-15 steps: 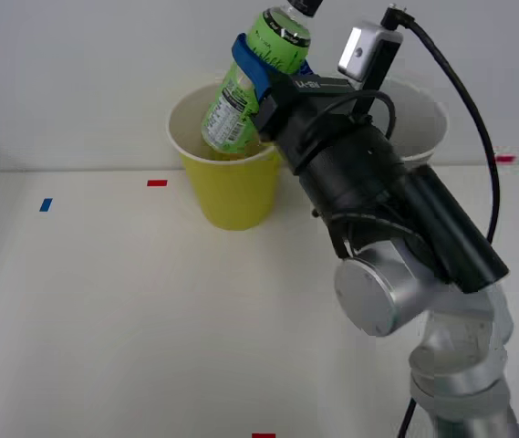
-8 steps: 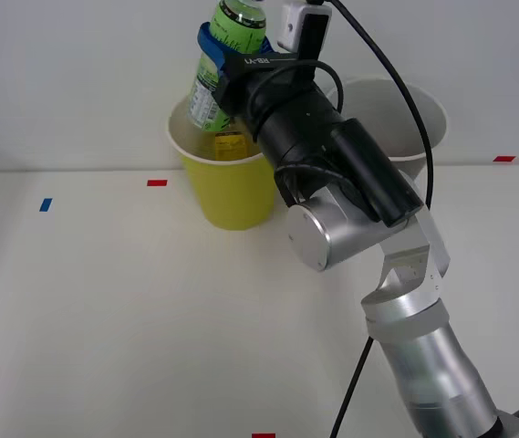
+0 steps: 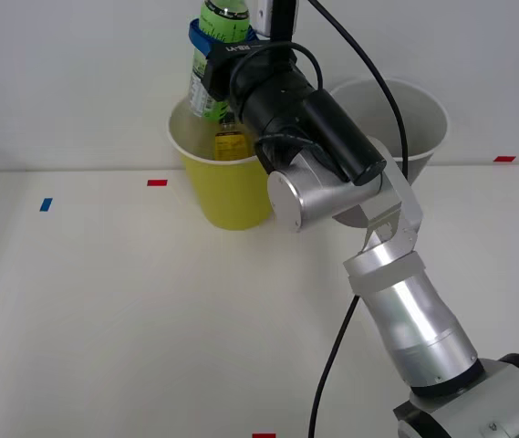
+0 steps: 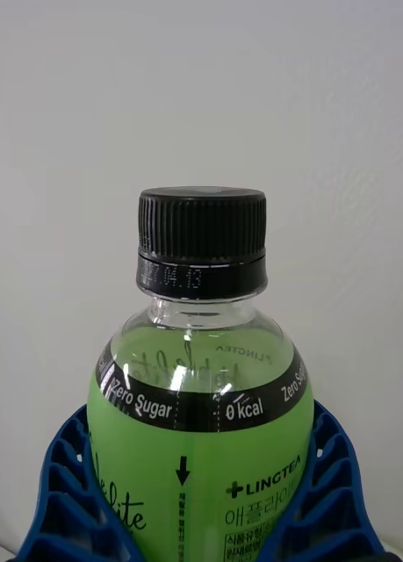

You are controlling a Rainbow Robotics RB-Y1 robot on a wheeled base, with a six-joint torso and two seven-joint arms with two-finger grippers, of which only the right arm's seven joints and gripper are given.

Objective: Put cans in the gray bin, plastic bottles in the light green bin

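Green bottle held upright over light green bin, ready to drop.
Bench carries that bin and the gray bin beside it; a yellow-label bottle already sits inside. End effector clamps the green bottle's body. Centre inside the rim, then release.

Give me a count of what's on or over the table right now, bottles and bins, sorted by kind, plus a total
Plastic bottles: 2, the green bottle held by the right gripper above the light green bin, and a yellow-label bottle inside that bin
Bins: 2, the light green bin and the gray bin
Total: 4
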